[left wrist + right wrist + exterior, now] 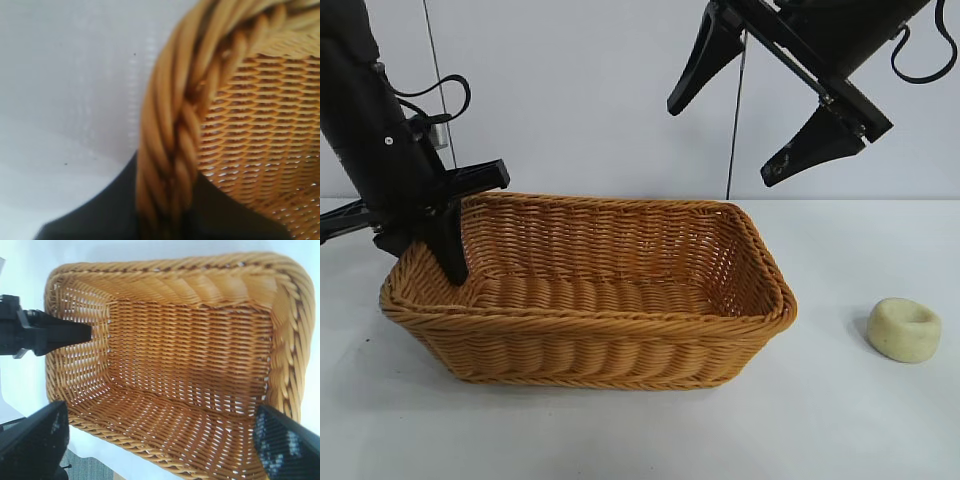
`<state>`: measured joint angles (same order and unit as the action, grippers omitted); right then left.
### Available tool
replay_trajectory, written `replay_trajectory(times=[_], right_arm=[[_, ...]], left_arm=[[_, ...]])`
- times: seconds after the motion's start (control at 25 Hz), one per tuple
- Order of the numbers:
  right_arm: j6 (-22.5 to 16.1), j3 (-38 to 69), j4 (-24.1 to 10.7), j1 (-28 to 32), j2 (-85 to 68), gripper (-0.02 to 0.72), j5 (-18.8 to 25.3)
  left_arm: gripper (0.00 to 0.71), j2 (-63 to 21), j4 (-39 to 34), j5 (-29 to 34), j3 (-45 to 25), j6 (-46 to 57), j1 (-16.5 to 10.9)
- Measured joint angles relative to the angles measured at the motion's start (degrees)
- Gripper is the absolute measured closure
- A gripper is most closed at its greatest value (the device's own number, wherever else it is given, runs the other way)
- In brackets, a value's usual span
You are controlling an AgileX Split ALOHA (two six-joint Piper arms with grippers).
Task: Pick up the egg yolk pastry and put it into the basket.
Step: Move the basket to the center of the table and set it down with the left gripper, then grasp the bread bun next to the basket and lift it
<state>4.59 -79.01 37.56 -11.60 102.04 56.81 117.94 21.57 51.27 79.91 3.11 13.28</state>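
Pastry [905, 329] sits alone on the white tabletop [820, 420], to the right of the basket [590, 345] and well apart from it. Nobody has picked it up yet. The left hand [448, 235] pinches the basket's left rim. The right hand [760, 115] hangs high above the basket, open wide and empty. I think it must go down and right next, with bare room around the pastry.

1. Exterior view faces both arms, level and low across the table [820, 420].
2. Left wrist view sits tight against the basket [170, 150] rim.
3. Right wrist view looks down from higher up into the same basket [190, 340], shared by all three.
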Motion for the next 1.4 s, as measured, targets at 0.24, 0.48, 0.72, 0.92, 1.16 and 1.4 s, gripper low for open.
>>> replay_trajectory(times=[0.24,0.48,0.72,0.92,1.16,1.4], right_arm=[[0.0,0.0,0.0,0.0,0.0,0.01,0.0],[0.0,0.0,0.0,0.0,0.0,0.01,0.0],[0.0,0.0,0.0,0.0,0.0,0.01,0.0],[0.0,0.0,0.0,0.0,0.0,0.01,0.0],[0.0,0.0,0.0,0.0,0.0,0.01,0.0],[0.0,0.0,0.0,0.0,0.0,0.01,0.0]], left_arm=[[0.602,2.83,0.79,-1.86,0.01,-0.35,0.0],[0.599,3.18,0.92,-1.91,0.01,-0.41,0.0],[0.246,3.18,1.79,-1.18,0.26,-0.43,0.0],[0.123,1.41,1.91,-0.29,0.31,-0.86,0.0],[0.109,-2.94,-0.71,3.87,3.72,-1.3,0.0],[0.108,-7.73,-9.16,5.97,8.47,-1.55,0.0]])
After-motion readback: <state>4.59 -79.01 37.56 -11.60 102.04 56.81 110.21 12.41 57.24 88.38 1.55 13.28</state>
